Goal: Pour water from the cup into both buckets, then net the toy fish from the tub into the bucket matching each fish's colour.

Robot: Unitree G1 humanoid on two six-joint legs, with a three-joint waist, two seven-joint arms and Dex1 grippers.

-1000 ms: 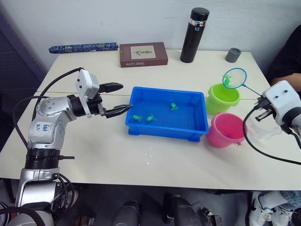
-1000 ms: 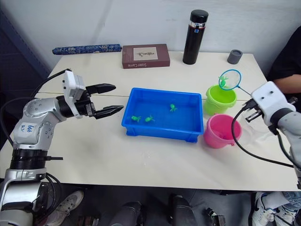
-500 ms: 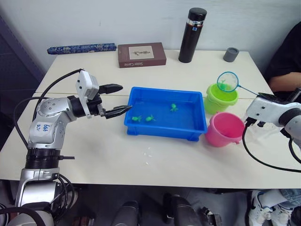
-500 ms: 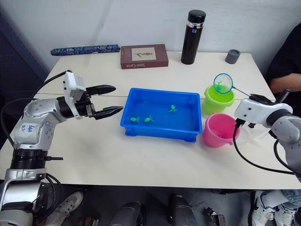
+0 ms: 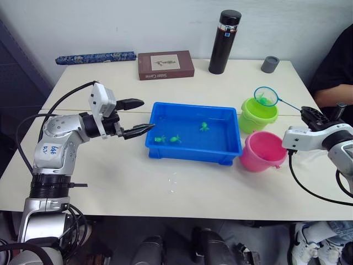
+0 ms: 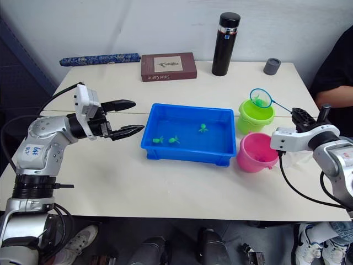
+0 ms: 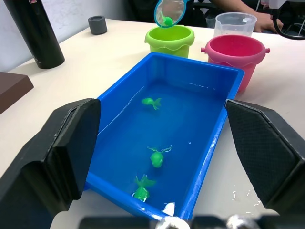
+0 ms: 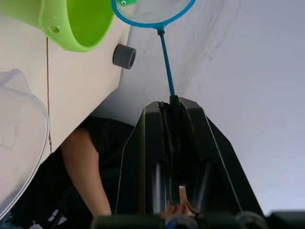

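Note:
The blue tub (image 5: 231,150) sits mid-table with three green toy fish (image 5: 177,139) in shallow water. My left gripper (image 5: 148,114) hovers open just left of the tub. My right gripper (image 8: 169,102) is shut on the net's thin handle at the table's right edge. The net (image 5: 266,95) hangs over the lime green bucket (image 5: 255,117) with one green fish (image 7: 167,21) in its mesh. The pink bucket (image 5: 263,150) stands in front of the green one. The clear cup (image 7: 234,23) stands to the right of the pink bucket, by my right arm.
At the back of the table stand a tall black flask (image 5: 223,41), a small grey cup (image 5: 269,64), a brown book (image 5: 166,64) and a blue patterned roll (image 5: 95,56). A person in black (image 5: 337,58) sits at the far right corner.
My right wrist has turned while holding the net, which stays over the green bucket, a little lower. The left arm has not moved.

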